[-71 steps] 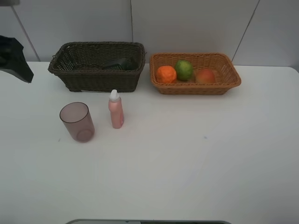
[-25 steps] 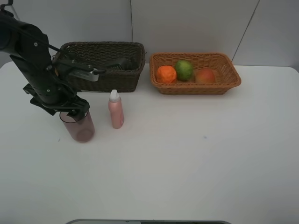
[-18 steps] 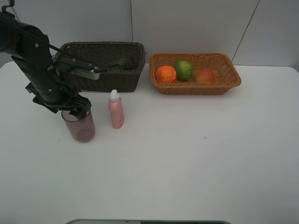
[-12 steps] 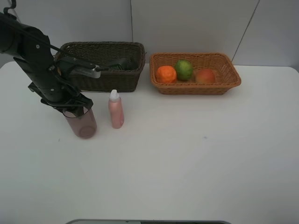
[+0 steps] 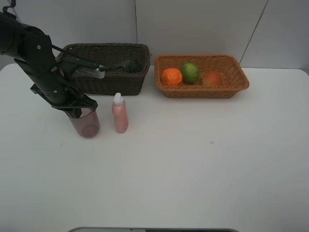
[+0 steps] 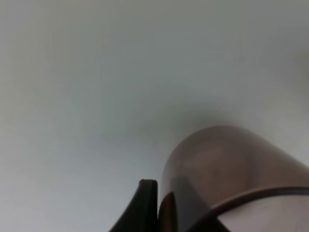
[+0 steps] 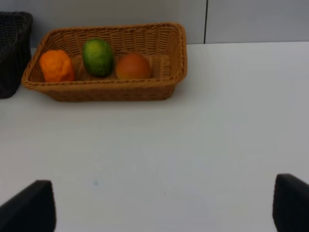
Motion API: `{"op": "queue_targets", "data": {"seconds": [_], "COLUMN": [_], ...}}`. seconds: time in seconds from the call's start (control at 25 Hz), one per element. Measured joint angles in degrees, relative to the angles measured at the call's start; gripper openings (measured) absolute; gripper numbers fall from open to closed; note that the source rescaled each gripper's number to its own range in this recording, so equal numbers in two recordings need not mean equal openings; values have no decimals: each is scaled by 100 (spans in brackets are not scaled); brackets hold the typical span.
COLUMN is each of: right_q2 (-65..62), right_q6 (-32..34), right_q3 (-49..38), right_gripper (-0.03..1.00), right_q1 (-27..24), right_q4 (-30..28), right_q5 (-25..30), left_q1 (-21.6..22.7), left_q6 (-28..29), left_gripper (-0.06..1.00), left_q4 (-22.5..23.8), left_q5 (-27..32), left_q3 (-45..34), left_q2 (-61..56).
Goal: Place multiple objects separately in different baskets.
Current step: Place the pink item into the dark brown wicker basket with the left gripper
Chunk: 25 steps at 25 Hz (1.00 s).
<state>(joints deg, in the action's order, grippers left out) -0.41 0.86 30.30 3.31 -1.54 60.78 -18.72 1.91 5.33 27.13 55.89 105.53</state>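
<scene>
My left pincer [image 5: 79, 111] is pressed together on the rim of the cup [image 5: 85, 124]. One finger [image 6: 145, 205] lies outside the wall. The other I take to be inside, though the wrist view hides it. The cup stands on the table [image 5: 193, 159], just beside the bottle [image 5: 120, 116] and in front of the dark basket [image 5: 111, 83].

To lift well I should rise straight, since a pinch on a thin wall may let the cup swing. I should stay off the bottle, cross the basket's near wall and lower the cup beside the pump bottle [image 5: 121, 66].

My right pincer [image 7: 161, 203] is spread wide and empty, facing the tan basket [image 7: 111, 91], which holds the tangerine [image 7: 56, 65], lime [image 7: 98, 57] and peach [image 7: 133, 66].
</scene>
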Motion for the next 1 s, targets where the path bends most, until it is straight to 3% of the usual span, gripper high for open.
{"op": "queue_targets", "data": {"seconds": [0.84,1.0], "right_q2": [0,0], "right_q6": [0,0], "right_q3": [0,0], "right_gripper": [100,100], "right_q1": [0,0], "right_q4": [0,0], "right_q5": [0,0], "left_q1": [0,0], "left_q6": [0,0], "left_gripper": [0,0], "left_q4": [-131,-138], "left_q5": [-71,290], "left_q3": [0,148], "left_q2": [0,-34]}}
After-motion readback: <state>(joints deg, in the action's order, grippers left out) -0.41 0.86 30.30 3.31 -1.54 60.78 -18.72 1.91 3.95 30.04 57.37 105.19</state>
